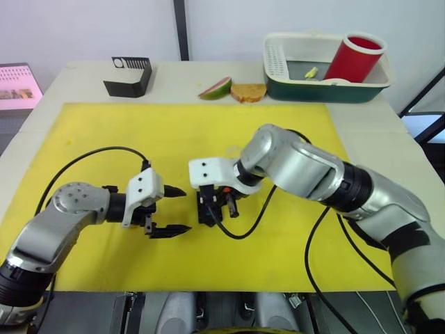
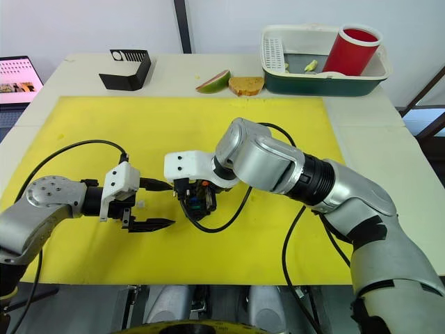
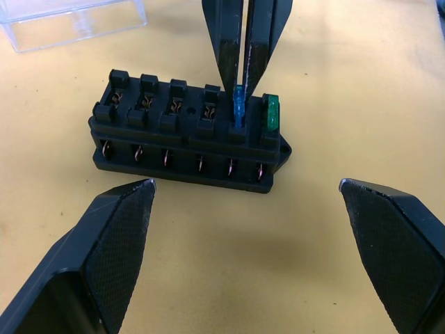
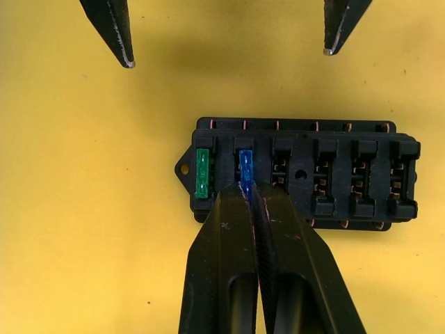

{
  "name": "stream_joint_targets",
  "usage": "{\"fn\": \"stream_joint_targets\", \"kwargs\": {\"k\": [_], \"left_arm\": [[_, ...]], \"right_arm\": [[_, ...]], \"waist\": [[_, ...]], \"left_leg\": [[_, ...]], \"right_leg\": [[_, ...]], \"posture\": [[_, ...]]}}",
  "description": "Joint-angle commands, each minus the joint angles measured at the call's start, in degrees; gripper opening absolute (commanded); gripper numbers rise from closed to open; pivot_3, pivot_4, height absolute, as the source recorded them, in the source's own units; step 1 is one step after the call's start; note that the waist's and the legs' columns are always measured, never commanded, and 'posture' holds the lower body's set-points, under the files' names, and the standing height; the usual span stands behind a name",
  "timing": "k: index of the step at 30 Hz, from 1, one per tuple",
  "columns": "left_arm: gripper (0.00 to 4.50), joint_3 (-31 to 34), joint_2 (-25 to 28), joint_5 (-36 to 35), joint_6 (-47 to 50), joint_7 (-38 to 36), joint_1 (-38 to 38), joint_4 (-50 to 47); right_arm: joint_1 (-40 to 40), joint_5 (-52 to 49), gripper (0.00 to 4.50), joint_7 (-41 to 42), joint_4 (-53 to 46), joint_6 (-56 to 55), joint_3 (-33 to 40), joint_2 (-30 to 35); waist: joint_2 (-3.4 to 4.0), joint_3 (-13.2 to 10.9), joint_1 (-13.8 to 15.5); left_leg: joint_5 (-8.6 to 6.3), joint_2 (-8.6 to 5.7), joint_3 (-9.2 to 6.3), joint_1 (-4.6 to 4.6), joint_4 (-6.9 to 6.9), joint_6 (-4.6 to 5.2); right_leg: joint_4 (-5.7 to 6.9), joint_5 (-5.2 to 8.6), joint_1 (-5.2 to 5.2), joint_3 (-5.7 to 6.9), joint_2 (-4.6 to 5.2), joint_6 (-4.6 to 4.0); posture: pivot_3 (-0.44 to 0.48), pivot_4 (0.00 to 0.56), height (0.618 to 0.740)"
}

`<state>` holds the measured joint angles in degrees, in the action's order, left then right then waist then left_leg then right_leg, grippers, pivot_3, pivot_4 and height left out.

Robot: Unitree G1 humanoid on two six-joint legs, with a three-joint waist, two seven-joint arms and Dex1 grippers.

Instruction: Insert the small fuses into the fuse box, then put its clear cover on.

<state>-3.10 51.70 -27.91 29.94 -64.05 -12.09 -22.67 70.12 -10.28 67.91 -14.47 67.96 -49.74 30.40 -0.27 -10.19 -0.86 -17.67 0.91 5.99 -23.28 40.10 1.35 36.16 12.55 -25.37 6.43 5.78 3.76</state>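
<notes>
The black fuse box (image 3: pixel 188 149) lies on the yellow mat (image 1: pixel 208 132) between my two grippers. A green fuse (image 3: pixel 272 113) stands in the end slot. In the slot beside it is a blue fuse (image 4: pixel 245 167), and my right gripper (image 4: pixel 249 191) is shut on its top, coming down from above. The other slots show bare metal contacts. My left gripper (image 3: pixel 247 184) is open just left of the box, its fingertips (image 4: pixel 125 49) spread wide and apart from it. The clear cover (image 3: pixel 69 21) lies on the mat just beyond the box.
At the table's back stand a black angled stand (image 1: pixel 128 76), a mango slice (image 1: pixel 215 88), a piece of bread (image 1: pixel 248 92) and a green-and-white basket (image 1: pixel 327 87) holding a red cup (image 1: pixel 354 59). A screen (image 1: pixel 17 87) sits off the left edge.
</notes>
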Motion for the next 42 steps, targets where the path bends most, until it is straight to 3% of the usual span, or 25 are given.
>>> {"fn": "stream_joint_targets", "kwargs": {"k": [1,19,42], "left_arm": [[4.46,0.66,0.08,-0.17,0.05,0.08,-0.59,-1.36],[4.46,0.84,0.24,0.11,-0.48,-0.3,-0.47,-0.85],[4.46,0.65,-0.07,-0.23,0.1,0.01,-0.34,-1.26]], "right_arm": [[-0.13,-1.5,0.0,0.16,-1.26,0.95,0.29,-0.02],[2.52,-3.79,0.0,0.68,-1.12,0.09,5.27,2.53],[0.46,-0.43,0.0,0.0,-1.06,-4.98,0.05,3.66]], "waist": [[0.0,0.0,0.0],[0.0,0.0,0.04],[0.0,0.0,0.04]], "left_leg": [[0.0,0.0,0.0,0.0,0.0,0.0],[0.0,0.0,0.0,-0.02,0.0,0.0],[0.0,0.0,0.0,-0.03,0.0,0.0]], "right_leg": [[0.0,0.0,0.0,0.0,0.0,0.0],[-0.01,0.0,-0.02,0.0,0.0,0.0],[-0.01,0.0,-0.03,0.0,0.01,0.0]], "posture": [[0.0,0.15,0.74],[0.0,0.15,0.74],[0.0,0.15,0.74]]}}
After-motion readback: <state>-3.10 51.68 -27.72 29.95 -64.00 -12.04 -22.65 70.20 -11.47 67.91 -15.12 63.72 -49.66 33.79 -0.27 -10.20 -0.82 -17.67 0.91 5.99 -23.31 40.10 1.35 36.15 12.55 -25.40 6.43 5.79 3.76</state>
